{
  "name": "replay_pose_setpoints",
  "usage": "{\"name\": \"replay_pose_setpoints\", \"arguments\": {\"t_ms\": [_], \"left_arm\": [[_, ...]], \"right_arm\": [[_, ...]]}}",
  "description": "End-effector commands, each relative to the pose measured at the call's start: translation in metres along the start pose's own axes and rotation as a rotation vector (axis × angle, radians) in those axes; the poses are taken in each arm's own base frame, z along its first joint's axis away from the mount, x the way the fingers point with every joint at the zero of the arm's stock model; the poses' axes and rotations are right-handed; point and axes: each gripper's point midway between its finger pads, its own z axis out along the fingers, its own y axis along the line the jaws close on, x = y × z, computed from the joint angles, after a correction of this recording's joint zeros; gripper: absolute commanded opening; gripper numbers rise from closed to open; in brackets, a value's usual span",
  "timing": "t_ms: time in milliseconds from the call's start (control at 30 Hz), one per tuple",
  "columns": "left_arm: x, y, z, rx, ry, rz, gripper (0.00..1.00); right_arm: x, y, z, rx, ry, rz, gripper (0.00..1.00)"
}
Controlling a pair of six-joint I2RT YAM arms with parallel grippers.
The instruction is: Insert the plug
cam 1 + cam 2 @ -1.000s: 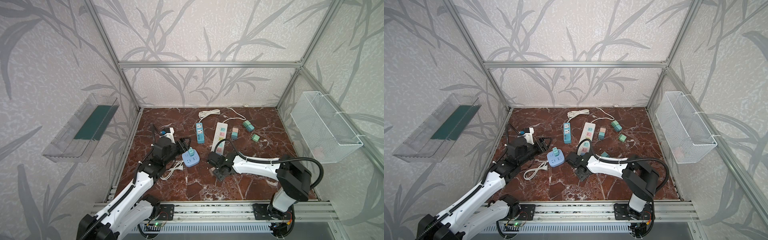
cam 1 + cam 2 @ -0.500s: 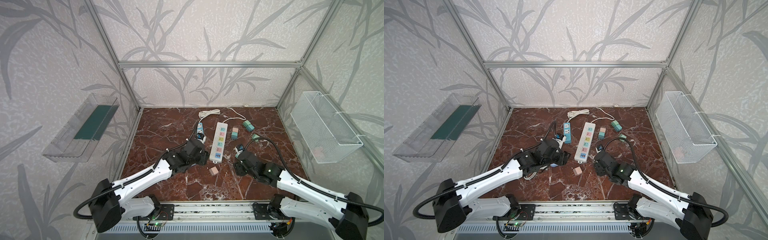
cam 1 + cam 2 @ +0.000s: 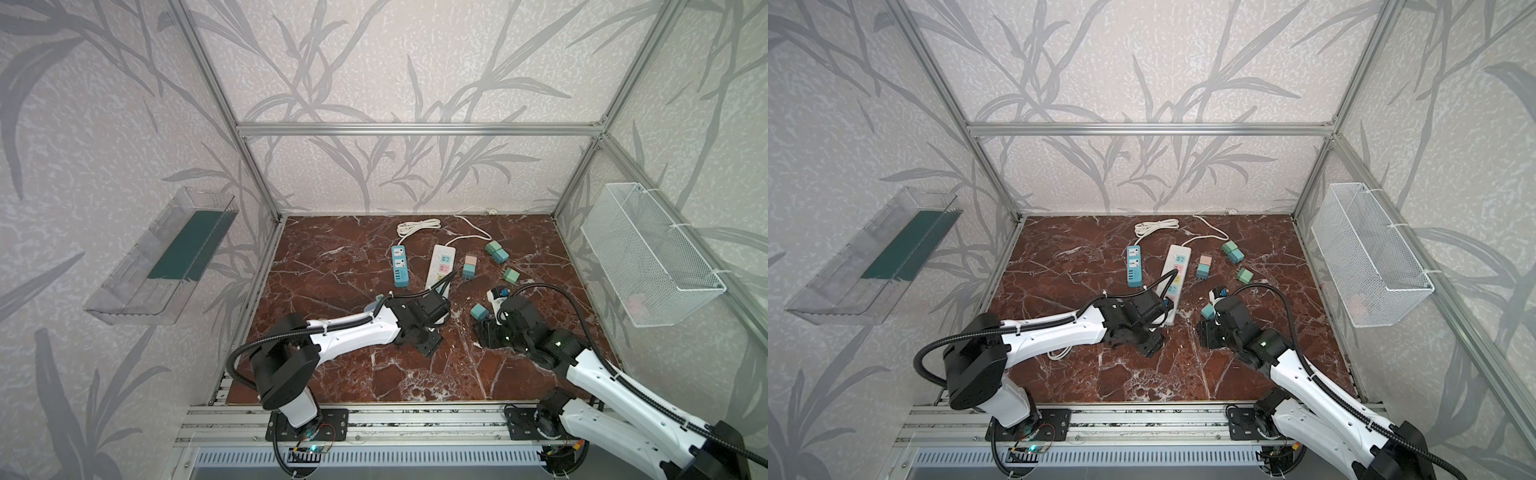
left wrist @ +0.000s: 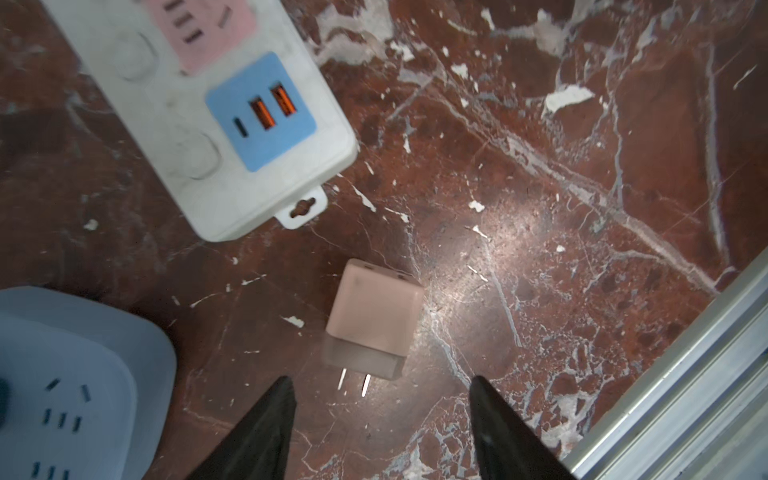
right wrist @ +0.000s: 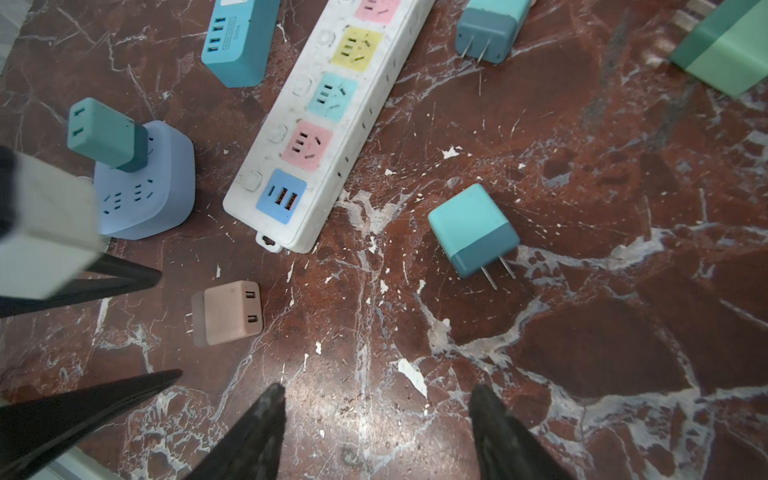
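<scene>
A pink plug (image 4: 372, 320) lies flat on the marble floor, its two prongs pointing at my left gripper (image 4: 380, 388). That gripper is open and empty, with its fingertips just short of the prongs. In both top views the left arm hides this plug. The white power strip (image 4: 199, 124) ends close beside it. My right gripper (image 5: 376, 399) hovers open over bare floor, also empty. Ahead of it lie the pink plug (image 5: 230, 311) and a teal plug (image 5: 473, 228) on its side. The left gripper's black fingers (image 5: 124, 278) show beside the pink plug.
A pale blue socket cube (image 5: 145, 187) holds an upright teal plug (image 5: 106, 133). A blue strip (image 3: 399, 266) lies left of the white strip (image 3: 441, 266). More plugs (image 3: 496, 251) lie at the back right. A wire basket (image 3: 648, 257) hangs on the right wall.
My left gripper has moved right and nearer, from the blue cube to the pink plug at the strip's near end. The right gripper has drawn back to the right.
</scene>
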Motion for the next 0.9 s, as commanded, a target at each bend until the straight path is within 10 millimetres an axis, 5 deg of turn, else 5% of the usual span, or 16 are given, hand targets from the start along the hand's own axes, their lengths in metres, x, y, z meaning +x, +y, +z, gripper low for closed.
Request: {"name": "replay_pose_setpoints", "arguments": {"t_ms": [0, 300, 867], "left_arm": [[0.005, 0.005, 0.004, -0.031, 0.053, 0.062, 0.68], [0.007, 0.008, 0.028, -0.052, 0.098, 0.094, 0.67], [0.008, 0.006, 0.043, -0.034, 0.093, 0.090, 0.49]], "right_arm": [[-0.002, 0.007, -0.001, -0.045, -0.005, 0.005, 0.72], [-0.004, 0.007, -0.001, -0.039, -0.007, 0.000, 0.72], [-0.009, 0.008, -0.004, -0.030, -0.009, -0.012, 0.72]]}}
